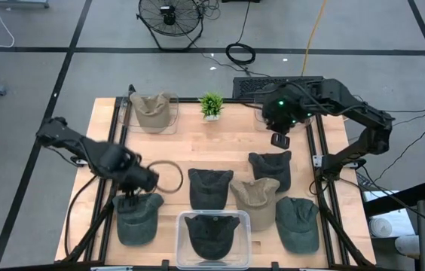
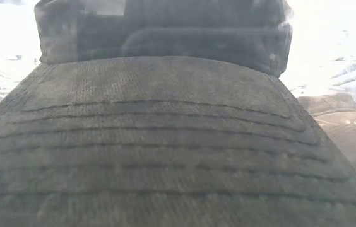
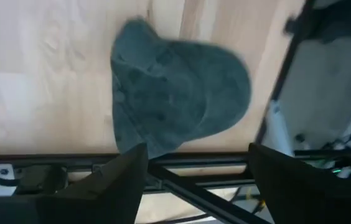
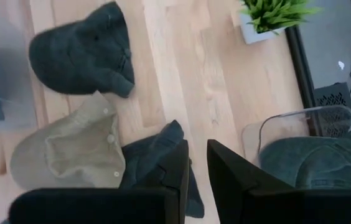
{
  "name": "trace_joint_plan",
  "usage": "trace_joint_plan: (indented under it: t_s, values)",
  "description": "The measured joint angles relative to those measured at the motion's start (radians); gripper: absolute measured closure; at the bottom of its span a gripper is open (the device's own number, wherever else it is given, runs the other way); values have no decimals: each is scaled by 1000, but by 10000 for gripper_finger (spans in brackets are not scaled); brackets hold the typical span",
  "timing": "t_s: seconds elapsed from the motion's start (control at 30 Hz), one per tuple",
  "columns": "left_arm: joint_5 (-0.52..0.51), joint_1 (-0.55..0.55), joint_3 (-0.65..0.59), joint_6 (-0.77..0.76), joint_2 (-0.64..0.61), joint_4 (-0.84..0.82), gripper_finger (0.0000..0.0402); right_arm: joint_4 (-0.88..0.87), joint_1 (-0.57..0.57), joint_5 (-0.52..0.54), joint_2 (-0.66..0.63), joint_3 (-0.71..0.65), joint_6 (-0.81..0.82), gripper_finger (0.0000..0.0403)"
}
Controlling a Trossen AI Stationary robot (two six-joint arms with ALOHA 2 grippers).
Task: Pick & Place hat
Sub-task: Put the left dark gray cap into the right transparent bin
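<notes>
A dark green fabric cap (image 1: 137, 218) is lying flat at the near left corner of the pale wooden table (image 1: 227, 143), beside a clear plastic bin (image 1: 213, 239) holding another dark cap. The left gripper (image 1: 131, 197) is moving well above it, fingers spread wide, grasping nothing. The right gripper (image 1: 280, 140) is waiting at the far right, fingers nearly together, empty.
</notes>
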Motion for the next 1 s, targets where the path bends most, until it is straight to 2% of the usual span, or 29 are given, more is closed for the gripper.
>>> trace_joint_plan:
  t_s: [0.23,0.53,0.67,0.83,1.0]
  values:
    - [38,-134,-209,-119,0,199,110,5,0,3,-32,0,8,353]
    - [46,-218,-357,-274,0,378,110,9,0,4,-37,0,-17,353]
    - [17,-239,-396,-312,0,445,113,11,0,4,-37,0,-23,353]
    - [-63,-272,-451,-338,1,558,135,12,0,4,-37,0,-18,353]
    - [-86,-297,-506,-390,1,570,159,8,0,4,-37,0,10,353]
